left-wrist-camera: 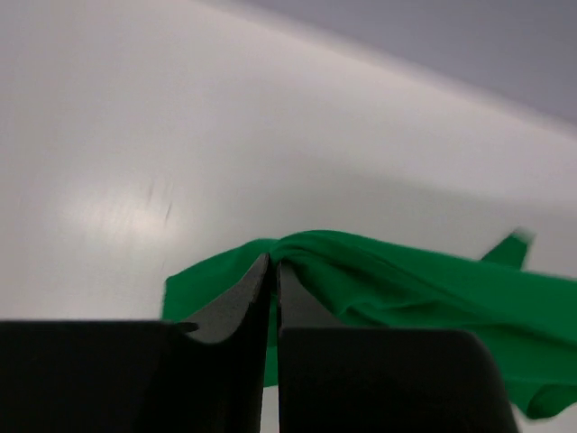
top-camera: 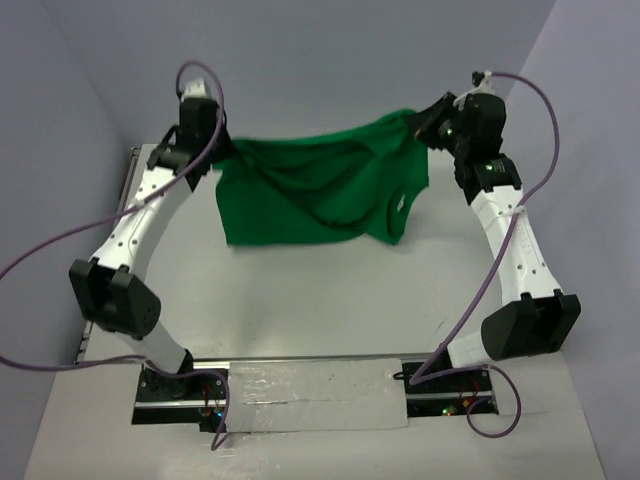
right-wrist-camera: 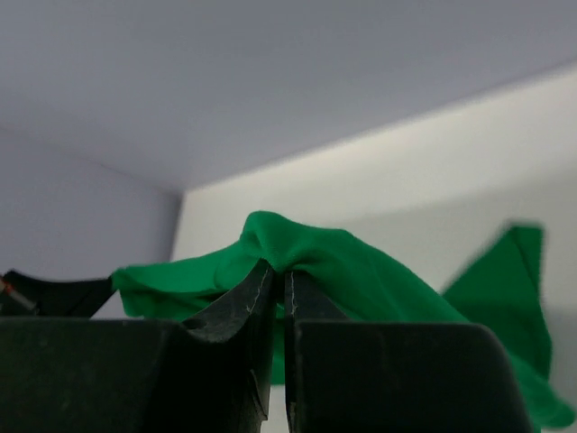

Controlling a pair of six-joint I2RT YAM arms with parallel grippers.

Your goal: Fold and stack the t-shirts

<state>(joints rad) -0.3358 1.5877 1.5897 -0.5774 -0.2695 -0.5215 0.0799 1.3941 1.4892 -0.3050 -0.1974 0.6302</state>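
- Left fingers (left-wrist-camera: 236, 305) pressed together, pinching a bunched edge of the shirt (top-camera: 310, 190); right fingers (right-wrist-camera: 236, 305) likewise pinching another edge.
- Shirt hangs between both arms over the far half of the table (top-camera: 300, 310), sagging and creased in the middle; one sleeve (top-camera: 400, 208) dangles at the right.
- Whether its lower edge touches the table cannot be told.
- Step in hand, as judged: spreading the shirt in the air before laying it flat; no fold made yet.
- Next move calls for drawing both grips apart evenly, then lowering the cloth toward the near side so that it lands smooth.
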